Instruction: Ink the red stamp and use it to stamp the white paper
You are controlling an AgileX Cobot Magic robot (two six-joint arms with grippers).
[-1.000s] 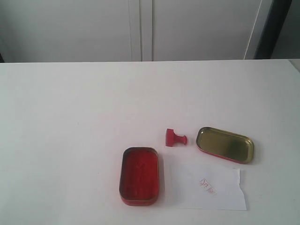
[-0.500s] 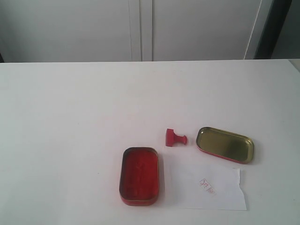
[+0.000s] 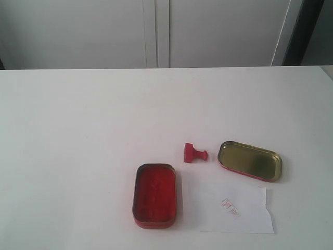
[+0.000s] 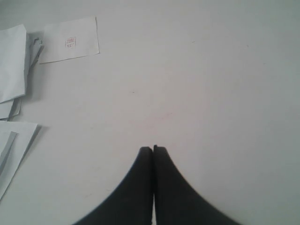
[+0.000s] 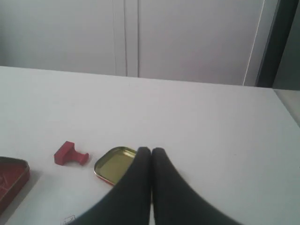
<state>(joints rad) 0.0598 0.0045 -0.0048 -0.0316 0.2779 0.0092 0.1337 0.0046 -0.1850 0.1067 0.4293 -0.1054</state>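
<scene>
- Your left hand (image 4: 153, 149) has its two dark fingers pressed flat together with nothing between them. It hangs over a bare stretch of the counter (image 4: 211, 84).
- In the left wrist view, a small sheet (image 4: 70, 40) with a red mark on it lies flat on the counter. A loose pile of white sheets (image 4: 11, 61) lies beside it.
- Your right hand (image 5: 150, 150) is likewise closed tight and holds nothing.
- The exterior view shows neither of your hands.
- The red stamp (image 3: 194, 153) lies tipped on its side on the counter. Its flat base faces left, and its knobbed handle points at the gold-lined lid (image 3: 250, 161), near it but not touching.
- The ink tin (image 3: 154, 195) sits open with its red pad facing up. It is nearer the front edge than the stamp and apart from it.
- The white paper (image 3: 234, 208) lies flat just right of the ink tin and in front of the lid.
- You can see a small red imprint (image 3: 229, 206) near the paper's middle.
- The paper's far right corner is notched.
</scene>
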